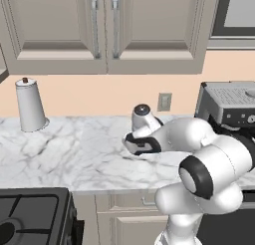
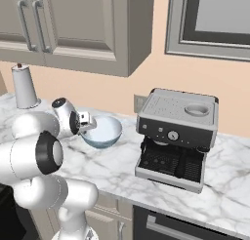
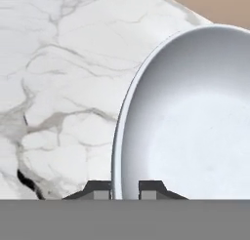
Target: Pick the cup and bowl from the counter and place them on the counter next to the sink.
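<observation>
The pale blue-white bowl (image 2: 103, 132) stands upright on the white marble counter (image 2: 112, 166), left of the coffee machine. My gripper (image 2: 88, 123) reaches down to the bowl's left rim. In the hand view the bowl (image 3: 195, 127) spreads across the right half, and my gripper (image 3: 124, 191) straddles its rim, one fingertip (image 3: 100, 190) outside on the counter (image 3: 58, 88) side and the other inside. The jaws are still open around the rim, not yet pinching it. The cup and the sink are out of view.
A grey espresso machine (image 2: 177, 136) stands right of the bowl, close to it. A tall white cylinder with a dark knob (image 1: 30, 105) stands at the back left by the wall. A black stovetop (image 1: 30, 214) lies at the front left. Upper cabinets (image 1: 104, 30) hang above.
</observation>
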You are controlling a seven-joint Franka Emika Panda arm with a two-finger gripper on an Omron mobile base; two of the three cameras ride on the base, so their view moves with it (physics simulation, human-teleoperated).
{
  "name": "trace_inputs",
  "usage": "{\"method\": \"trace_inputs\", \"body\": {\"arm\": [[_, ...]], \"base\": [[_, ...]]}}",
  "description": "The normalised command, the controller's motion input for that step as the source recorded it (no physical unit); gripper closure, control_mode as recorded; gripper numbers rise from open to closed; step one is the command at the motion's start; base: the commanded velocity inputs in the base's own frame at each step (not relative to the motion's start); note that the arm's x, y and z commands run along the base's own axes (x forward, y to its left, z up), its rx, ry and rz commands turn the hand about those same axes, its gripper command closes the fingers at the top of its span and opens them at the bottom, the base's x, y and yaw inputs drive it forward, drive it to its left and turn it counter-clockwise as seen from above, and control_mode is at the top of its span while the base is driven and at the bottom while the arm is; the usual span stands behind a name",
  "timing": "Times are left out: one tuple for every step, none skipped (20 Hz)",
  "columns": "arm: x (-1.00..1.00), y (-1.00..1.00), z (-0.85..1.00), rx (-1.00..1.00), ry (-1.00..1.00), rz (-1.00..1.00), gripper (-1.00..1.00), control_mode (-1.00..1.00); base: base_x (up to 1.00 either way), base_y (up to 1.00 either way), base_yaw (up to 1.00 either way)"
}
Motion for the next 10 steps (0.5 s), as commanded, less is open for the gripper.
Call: {"method": "trace_inputs", "body": {"arm": [[-0.63, 0.34, 0.00, -0.02, -0.13, 0.03, 1.00, -1.00], [-0.61, 0.34, 0.01, -0.01, -0.10, 0.03, 1.00, -1.00], [-0.59, 0.34, 0.04, -0.01, -0.07, 0.03, 1.00, -1.00], [-0.59, 0.32, 0.09, -0.03, -0.01, 0.04, 1.00, -1.00], [-0.49, 0.29, 0.10, -0.07, 0.00, 0.07, 1.00, -1.00], [-0.34, 0.21, 0.08, -0.11, 0.00, 0.08, 1.00, -1.00], [-0.32, 0.14, 0.09, -0.11, 0.01, 0.09, 1.00, -1.00], [-0.32, 0.14, 0.07, -0.12, 0.03, 0.09, 1.00, -1.00], [-0.34, 0.11, 0.10, -0.09, 0.08, 0.09, 1.00, -1.00], [-0.34, 0.11, 0.06, -0.08, 0.10, 0.09, 1.00, -1.00]], "base": [[0.00, 0.00, 0.00], [0.00, 0.00, 0.00], [0.00, 0.00, 0.00], [0.00, 0.00, 0.00], [0.00, 0.00, 0.00], [0.00, 0.00, 0.00], [0.00, 0.00, 0.00], [0.00, 0.00, 0.00], [0.00, 0.00, 0.00], [0.00, 0.00, 0.00]]}}
